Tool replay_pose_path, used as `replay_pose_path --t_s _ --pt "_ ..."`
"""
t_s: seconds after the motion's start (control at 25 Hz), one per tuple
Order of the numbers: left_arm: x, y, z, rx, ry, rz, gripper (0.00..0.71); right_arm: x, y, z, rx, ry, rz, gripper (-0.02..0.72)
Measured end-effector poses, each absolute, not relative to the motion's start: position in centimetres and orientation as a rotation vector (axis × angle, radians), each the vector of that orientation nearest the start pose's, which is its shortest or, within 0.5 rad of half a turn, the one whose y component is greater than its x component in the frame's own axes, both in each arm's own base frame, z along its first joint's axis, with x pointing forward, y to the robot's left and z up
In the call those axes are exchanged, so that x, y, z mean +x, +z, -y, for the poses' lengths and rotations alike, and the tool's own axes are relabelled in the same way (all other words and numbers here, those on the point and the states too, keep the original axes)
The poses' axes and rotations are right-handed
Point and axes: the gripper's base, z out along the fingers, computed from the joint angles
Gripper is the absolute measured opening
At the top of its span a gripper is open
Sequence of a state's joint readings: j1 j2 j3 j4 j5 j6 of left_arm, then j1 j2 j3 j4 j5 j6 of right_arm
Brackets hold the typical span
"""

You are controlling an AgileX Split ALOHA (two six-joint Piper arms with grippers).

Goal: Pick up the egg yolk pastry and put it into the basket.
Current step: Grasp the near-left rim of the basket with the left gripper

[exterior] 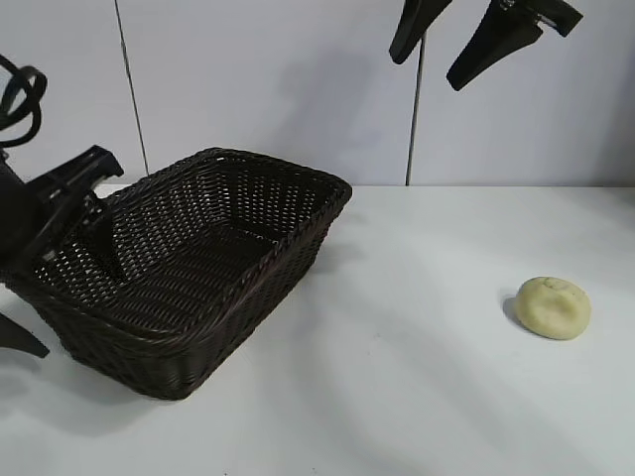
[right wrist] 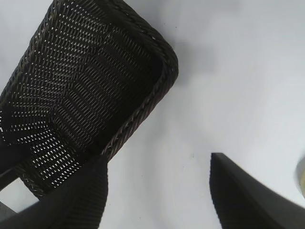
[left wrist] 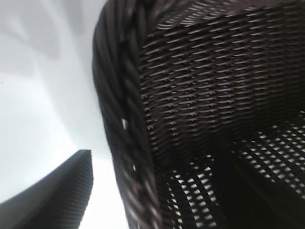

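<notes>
Two task items on one white tabletop (exterior: 417,397). Item one: egg yolk pastry (exterior: 554,307), small, round, pale yellow, domed with a slight dimple on top, resting on the tabletop toward the right side of the exterior view, well apart from the basket and touched by neither tool. Item two: basket (exterior: 198,260), large, rectangular, dark brown woven wicker with sloping sides and a braided rim, standing on the left half of the tabletop, its interior holding nothing visible. Left tool (exterior: 69,193): black, low at the left edge of the exterior view, at the basket's left end, one finger lying inside against the wicker wall and the other outside it; the left wrist view shows the braided rim (left wrist: 124,129) running between the two, with a dark finger (left wrist: 62,191) outside over the tabletop, so the tool straddles the rim, though whether it actually pinches the wicker cannot be told. Right tool (exterior: 466,35): black, raised high near the top of the exterior view, above the tabletop between basket and pastry, fingers spread apart and holding nothing; the right wrist view looks down between its two fingers (right wrist: 238,191) onto bare tabletop and the basket's near corner.
</notes>
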State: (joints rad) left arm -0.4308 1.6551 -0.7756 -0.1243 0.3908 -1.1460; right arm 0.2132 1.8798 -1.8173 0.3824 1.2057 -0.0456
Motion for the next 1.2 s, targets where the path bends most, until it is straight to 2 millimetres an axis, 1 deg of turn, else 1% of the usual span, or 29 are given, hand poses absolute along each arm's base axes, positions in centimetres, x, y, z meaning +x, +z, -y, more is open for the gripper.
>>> replay_pose_path --t_s 0.2,0.44,0.64,0.84,1.0,1.2 --pt "26.15 15.43 12.48 -1.145 -0.483 -2.630 0.426 39.12 33.04 -11.71 -0.262 0.574 -2.720 0.454" --pt "26.13 15.42 12.47 -1.146 -0.481 -2.632 0.344 39.12 33.04 -11.71 -0.262 0.574 -2.720 0.454" --pt "25.98 15.35 12.42 -1.152 -0.465 -2.647 0.232 39.12 33.04 -11.71 -0.262 0.574 -2.720 0.454" --pt "25.93 15.33 12.41 -1.155 -0.459 -2.652 0.153 39.12 33.04 -11.71 -0.262 0.574 -2.720 0.454" --pt "25.99 15.36 12.43 -1.165 -0.468 -2.643 0.102 39.12 33.04 -11.71 -0.262 0.574 -2.720 0.454" --pt "25.96 15.35 12.43 -1.163 -0.465 -2.647 0.099 39.12 33.04 -11.71 -0.262 0.574 -2.720 0.454"
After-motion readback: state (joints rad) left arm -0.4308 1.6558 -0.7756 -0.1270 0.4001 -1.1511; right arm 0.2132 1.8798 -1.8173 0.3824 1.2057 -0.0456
